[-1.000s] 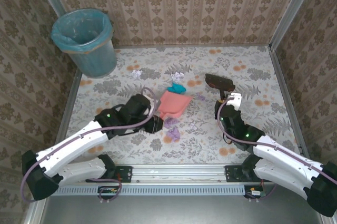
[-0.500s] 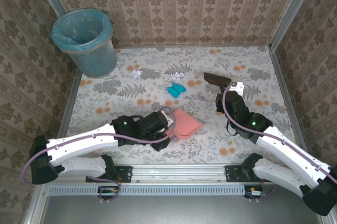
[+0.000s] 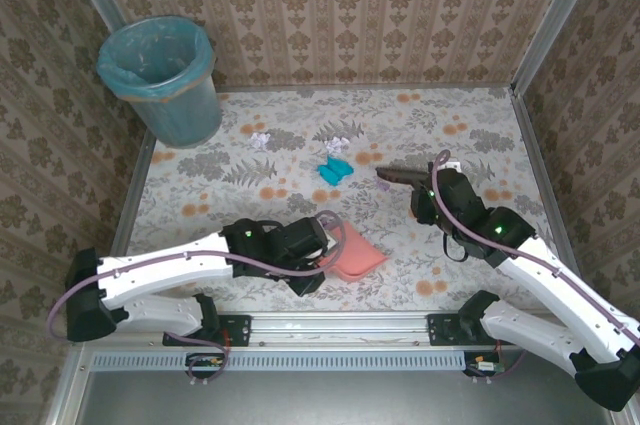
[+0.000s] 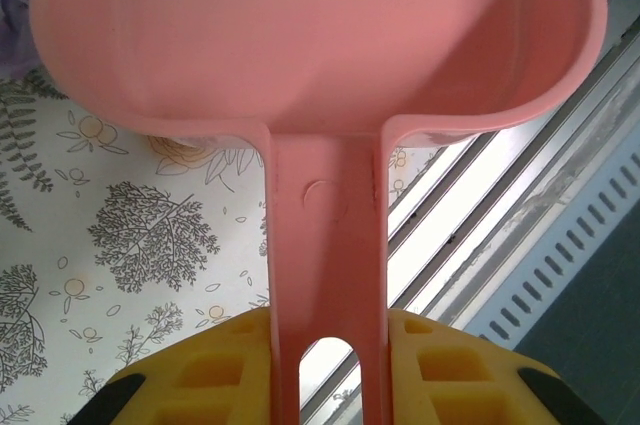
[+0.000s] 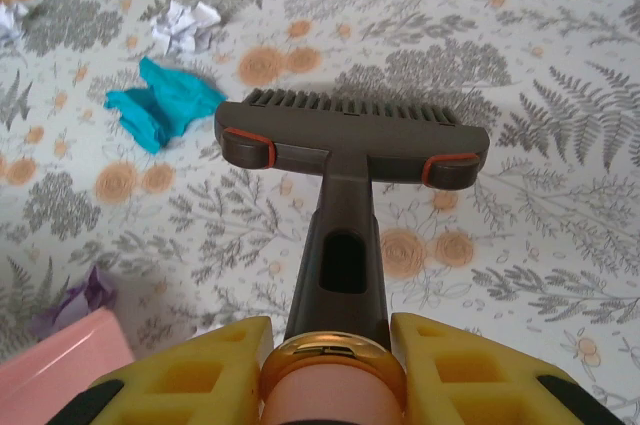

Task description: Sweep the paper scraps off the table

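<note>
My left gripper (image 3: 318,242) (image 4: 327,370) is shut on the handle of a pink dustpan (image 3: 357,254) (image 4: 320,35), held low over the table (image 3: 200,167) near its front edge. The right gripper (image 3: 438,188) (image 5: 330,350) is shut on the handle of a dark brush (image 3: 400,175) (image 5: 352,140), whose head hangs just right of a teal paper scrap (image 3: 335,170) (image 5: 162,107). A white scrap (image 3: 338,144) (image 5: 185,25) lies behind the teal one, and another white scrap (image 3: 260,140) lies farther left. A lilac scrap (image 5: 78,297) sits beside the dustpan's corner (image 5: 55,370).
A teal bin (image 3: 165,75) with a liner stands at the back left corner. Patterned walls close the table on three sides. A metal rail (image 3: 330,326) (image 4: 500,195) runs along the near edge, in front of the dustpan.
The left arm has pulled the dustpan from mid-table toward the near edge and turned it rightward; the lilac scraps that lay in front of it are now covered. The brush head has swung left.
</note>
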`<action>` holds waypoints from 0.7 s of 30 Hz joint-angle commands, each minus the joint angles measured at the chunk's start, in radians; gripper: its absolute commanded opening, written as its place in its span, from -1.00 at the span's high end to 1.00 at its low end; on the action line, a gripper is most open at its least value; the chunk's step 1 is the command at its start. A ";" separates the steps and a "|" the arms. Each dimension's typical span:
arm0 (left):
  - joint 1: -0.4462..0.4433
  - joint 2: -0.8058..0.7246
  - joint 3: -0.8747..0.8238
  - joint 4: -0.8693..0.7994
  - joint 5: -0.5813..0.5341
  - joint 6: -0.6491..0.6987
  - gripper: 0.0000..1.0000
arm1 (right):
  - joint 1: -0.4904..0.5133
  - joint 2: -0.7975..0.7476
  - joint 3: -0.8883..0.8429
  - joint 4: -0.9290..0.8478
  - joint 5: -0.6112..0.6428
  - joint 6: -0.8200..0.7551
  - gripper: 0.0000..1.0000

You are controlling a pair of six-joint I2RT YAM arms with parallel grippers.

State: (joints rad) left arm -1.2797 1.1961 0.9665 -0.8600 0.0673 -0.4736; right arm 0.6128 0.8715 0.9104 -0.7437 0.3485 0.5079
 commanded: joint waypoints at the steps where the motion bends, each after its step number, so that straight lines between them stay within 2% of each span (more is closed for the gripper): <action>1: -0.015 0.057 0.043 -0.063 -0.002 0.021 1.00 | -0.003 0.000 0.045 -0.044 -0.100 -0.025 1.00; 4: -0.018 0.115 0.063 -0.069 0.003 0.011 1.00 | -0.004 0.008 0.068 -0.069 -0.163 -0.031 1.00; 11: -0.023 0.219 0.110 -0.092 -0.009 0.000 1.00 | -0.003 0.028 0.100 -0.153 -0.162 -0.057 1.00; 21: -0.021 0.354 0.199 -0.112 -0.055 -0.009 1.00 | 0.008 0.080 0.104 -0.227 -0.229 -0.086 1.00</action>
State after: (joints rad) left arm -1.2911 1.5288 1.1324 -0.9321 0.0433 -0.4747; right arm 0.6147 0.9428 0.9810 -0.9276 0.1452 0.4450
